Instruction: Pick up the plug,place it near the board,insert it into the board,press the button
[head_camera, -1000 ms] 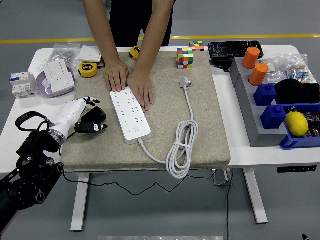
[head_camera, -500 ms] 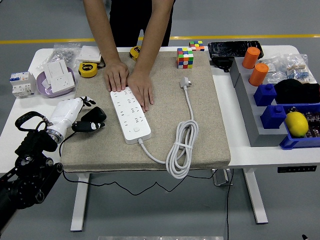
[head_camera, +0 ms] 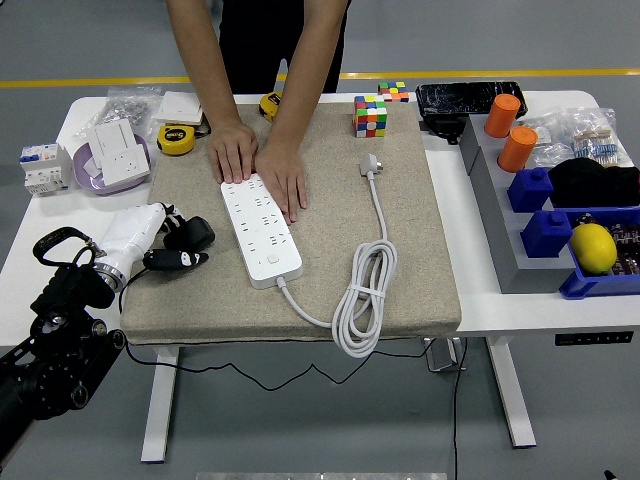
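Observation:
A white power strip [head_camera: 262, 232] lies slantwise on the beige mat [head_camera: 400, 260]. Its round button [head_camera: 272, 259] is near the front end. A person's two hands [head_camera: 282, 175] press flat on the strip's far end. The white plug [head_camera: 370, 163] lies on the mat to the strip's right, unplugged, and its cable runs down to a tied coil [head_camera: 365, 300]. My left hand [head_camera: 178, 247], white-backed with black fingers, hovers at the mat's left edge, well left of the strip. Its fingers are partly curled around a black object. No right arm shows.
A Rubik's cube [head_camera: 370, 115] stands at the mat's far edge. Yellow tape measures [head_camera: 176, 139] and a socket module on a purple dish [head_camera: 118, 160] lie far left. Grey racks with orange cylinders [head_camera: 517, 148], blue blocks and a yellow lemon [head_camera: 592, 247] fill the right side.
My left hand has barely moved and is still at the mat's left edge, away from the strip. The person's hands, the strip and the plug have not moved.

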